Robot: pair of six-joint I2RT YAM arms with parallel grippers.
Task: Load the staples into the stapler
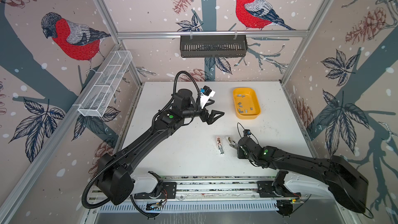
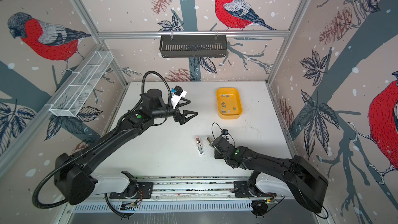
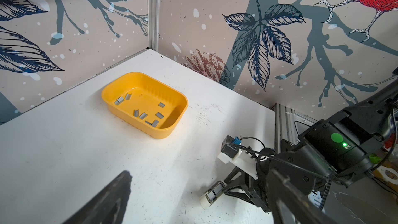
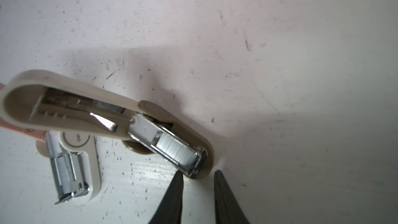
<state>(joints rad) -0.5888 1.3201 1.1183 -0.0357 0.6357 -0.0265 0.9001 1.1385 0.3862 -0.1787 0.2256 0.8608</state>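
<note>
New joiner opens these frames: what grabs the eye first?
Bullfinch wallpaper covers the walls. A yellow tray of loose staples sits far right on the table. Nearer the front, the right gripper is beside an open stapler, a strip showing in its channel, while the left gripper hangs open mid-table.

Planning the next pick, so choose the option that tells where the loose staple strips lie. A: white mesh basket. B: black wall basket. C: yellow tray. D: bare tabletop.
C: the left wrist view shows the grey staple strips scattered on the floor of the yellow tray, and both top views show the same.
</note>
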